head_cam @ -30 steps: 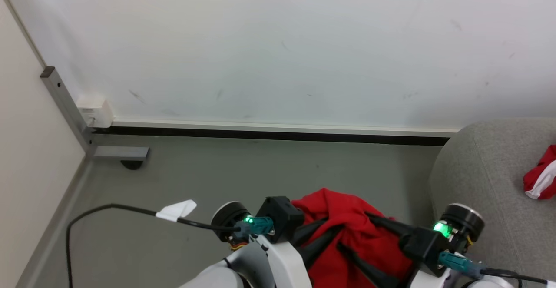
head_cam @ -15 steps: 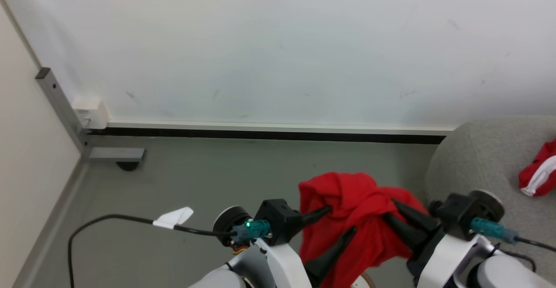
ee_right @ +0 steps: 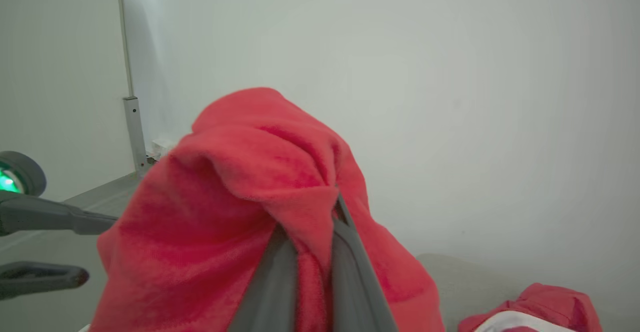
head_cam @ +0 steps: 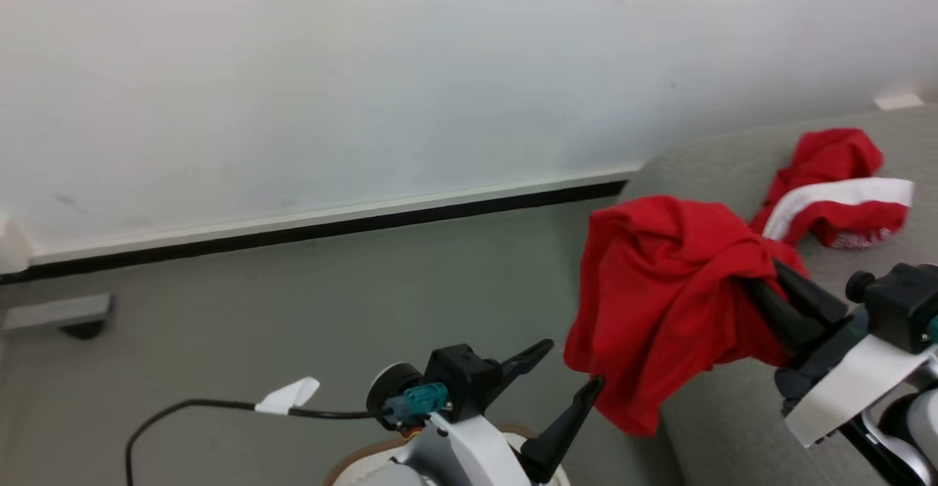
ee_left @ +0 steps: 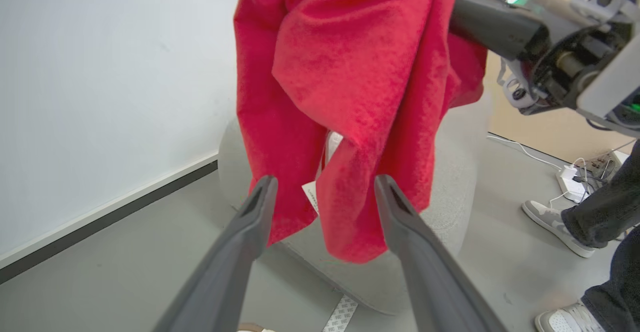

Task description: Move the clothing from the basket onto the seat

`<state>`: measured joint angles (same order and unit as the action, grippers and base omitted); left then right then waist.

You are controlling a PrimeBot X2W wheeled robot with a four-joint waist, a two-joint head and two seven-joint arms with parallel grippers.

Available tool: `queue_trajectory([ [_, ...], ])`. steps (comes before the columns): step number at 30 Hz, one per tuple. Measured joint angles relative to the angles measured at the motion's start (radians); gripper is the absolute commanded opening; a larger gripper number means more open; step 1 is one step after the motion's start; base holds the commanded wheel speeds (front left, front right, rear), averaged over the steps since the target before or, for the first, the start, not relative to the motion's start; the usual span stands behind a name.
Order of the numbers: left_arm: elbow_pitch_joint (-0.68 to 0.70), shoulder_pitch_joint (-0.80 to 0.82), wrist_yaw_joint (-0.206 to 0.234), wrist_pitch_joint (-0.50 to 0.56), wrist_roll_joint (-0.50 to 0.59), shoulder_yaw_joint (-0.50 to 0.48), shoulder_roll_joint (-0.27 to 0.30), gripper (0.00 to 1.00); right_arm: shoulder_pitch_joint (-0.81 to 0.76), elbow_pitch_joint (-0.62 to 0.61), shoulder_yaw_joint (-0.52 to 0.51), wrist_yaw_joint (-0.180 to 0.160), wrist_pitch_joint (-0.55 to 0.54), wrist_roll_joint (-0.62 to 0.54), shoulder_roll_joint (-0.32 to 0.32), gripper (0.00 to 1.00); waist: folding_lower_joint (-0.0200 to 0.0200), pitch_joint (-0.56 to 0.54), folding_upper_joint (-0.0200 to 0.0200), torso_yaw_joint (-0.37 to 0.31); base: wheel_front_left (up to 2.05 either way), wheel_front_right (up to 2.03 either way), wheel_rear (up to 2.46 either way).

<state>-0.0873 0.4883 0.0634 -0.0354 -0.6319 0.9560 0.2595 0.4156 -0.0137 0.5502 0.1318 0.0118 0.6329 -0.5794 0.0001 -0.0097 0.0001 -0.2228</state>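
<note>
By the seat [head_cam: 722, 427] — right hand [head_cam: 766, 277] grips red clothing [head_cam: 659, 303].

Light-grey seat [head_cam: 733, 413] at right: red garment with white stripe [head_cam: 835, 194] lies crumpled on cushion, toward wall. Left gripper: black cable [head_cam: 220, 403] with white tag. Grey floor: metal frame foot [head_cam: 55, 314] by wall, person's sneakers [ee_left: 549, 219], white power strip [ee_left: 567, 176] with cords

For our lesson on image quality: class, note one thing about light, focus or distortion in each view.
Head view: even light, no glare, the skirting runs tilted. Left wrist view: the left gripper looms large and soft-edged, the garment sharper. Right wrist view: the garment, close to the lens, looks soft.
</note>
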Motion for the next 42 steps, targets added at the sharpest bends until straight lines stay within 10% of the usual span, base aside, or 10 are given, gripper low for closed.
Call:
queue_trajectory([
  [9, -0.056, 0.015, -0.018, -0.042, -0.003, 0.018, -0.055, 1.0, -0.054, -0.028, -0.099, 0.0, -0.02, -0.024, -0.011, 0.0, 0.0, 0.031, 0.0, -0.127, 0.0, 0.0, 0.0],
  [20, -0.066, 0.199, -0.031, -0.017, 0.057, -0.004, -0.061, 1.0, 0.034, 0.081, -0.399, 0.0, -0.008, -0.107, 0.1, 0.0, 0.0, 0.21, 0.0, -0.12, 0.0, 0.0, 0.0],
  [42, -0.032, 0.484, -0.01, -0.065, 0.213, -0.025, -0.088, 1.0, 0.725, 0.846, -1.072, 0.0, 0.148, -0.532, 0.037, 0.0, 0.0002, 0.731, -0.0001, 0.093, 0.0, 0.0, 0.0],
])
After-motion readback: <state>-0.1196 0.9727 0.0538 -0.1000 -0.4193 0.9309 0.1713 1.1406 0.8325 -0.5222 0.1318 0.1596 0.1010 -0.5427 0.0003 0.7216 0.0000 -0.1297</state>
